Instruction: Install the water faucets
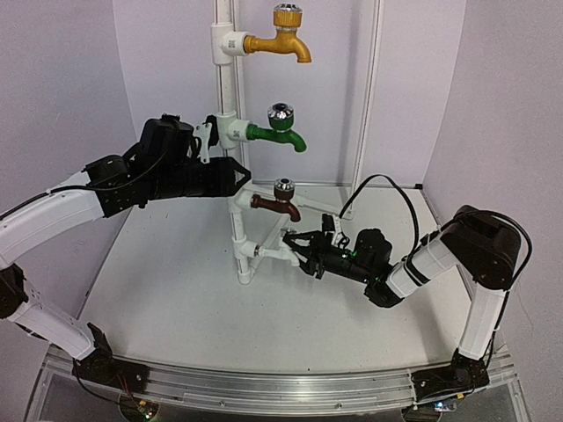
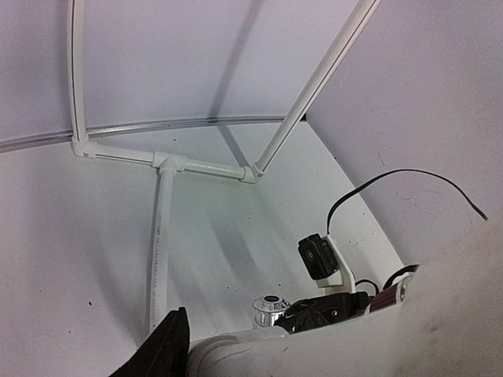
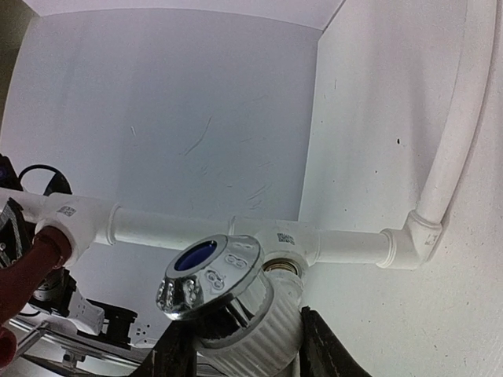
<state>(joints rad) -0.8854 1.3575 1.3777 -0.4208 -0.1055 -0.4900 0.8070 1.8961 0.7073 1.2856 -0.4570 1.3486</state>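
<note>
Right wrist: right pincer (image 3: 247, 349) closed snugly on the ribbed body of the white faucet (image 3: 236, 302), silver knob outward, threaded end close against a fitting (image 3: 284, 238) on the pipe frame.

Left wrist: one dark finger (image 2: 167, 345) of the left pincer beside white pipe, the other hidden; cannot tell whether clamped.

Top: left pincer (image 1: 239, 176) at the upright pipe (image 1: 225, 79); yellow faucet (image 1: 280, 40), green faucet (image 1: 280, 130) and brown faucet (image 1: 274, 200) seated above.

Probably light, stiff, slick plastic; best gripped on the ribs, not the knob.
</note>
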